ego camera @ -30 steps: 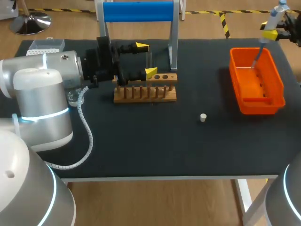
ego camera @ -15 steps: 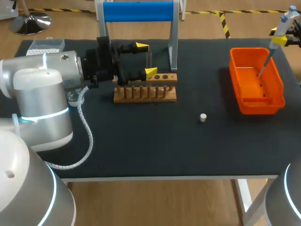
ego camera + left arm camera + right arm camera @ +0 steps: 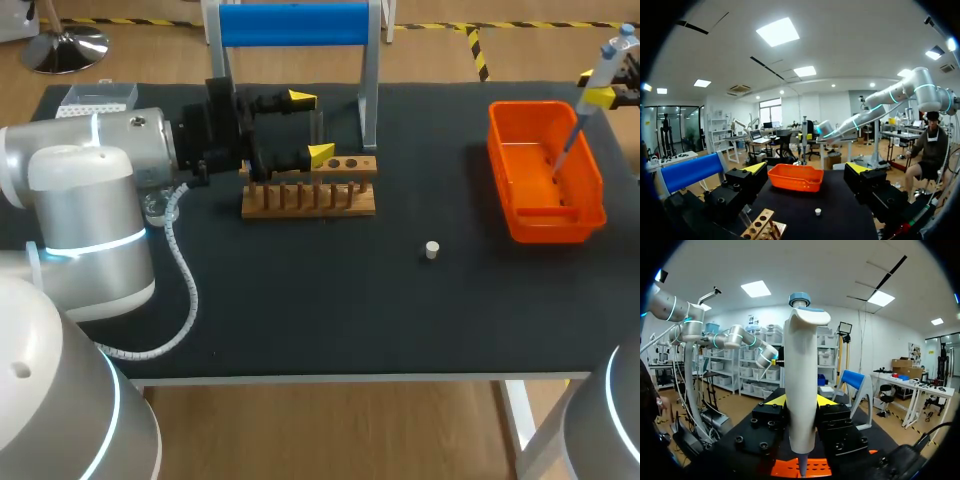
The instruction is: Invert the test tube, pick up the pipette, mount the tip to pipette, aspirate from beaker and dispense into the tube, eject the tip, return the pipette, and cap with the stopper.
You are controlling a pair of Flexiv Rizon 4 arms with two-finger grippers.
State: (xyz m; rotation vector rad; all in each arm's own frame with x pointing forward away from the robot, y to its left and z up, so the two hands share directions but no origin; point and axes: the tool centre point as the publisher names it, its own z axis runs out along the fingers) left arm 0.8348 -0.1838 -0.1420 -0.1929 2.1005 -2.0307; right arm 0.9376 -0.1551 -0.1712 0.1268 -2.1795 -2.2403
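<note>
While the right hand (image 3: 800, 401) clamps the pipette (image 3: 585, 118), its slim lower end hangs over the orange bin (image 3: 545, 222) at the worktop's (image 3: 300, 320) right side. The left hand (image 3: 310, 125) gapes wide by the wooden rack (image 3: 310, 200).

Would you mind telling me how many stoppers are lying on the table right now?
1. The white stopper lies alone on the black table, between the wooden rack and the orange bin. Another could be hidden behind the left arm.
</note>
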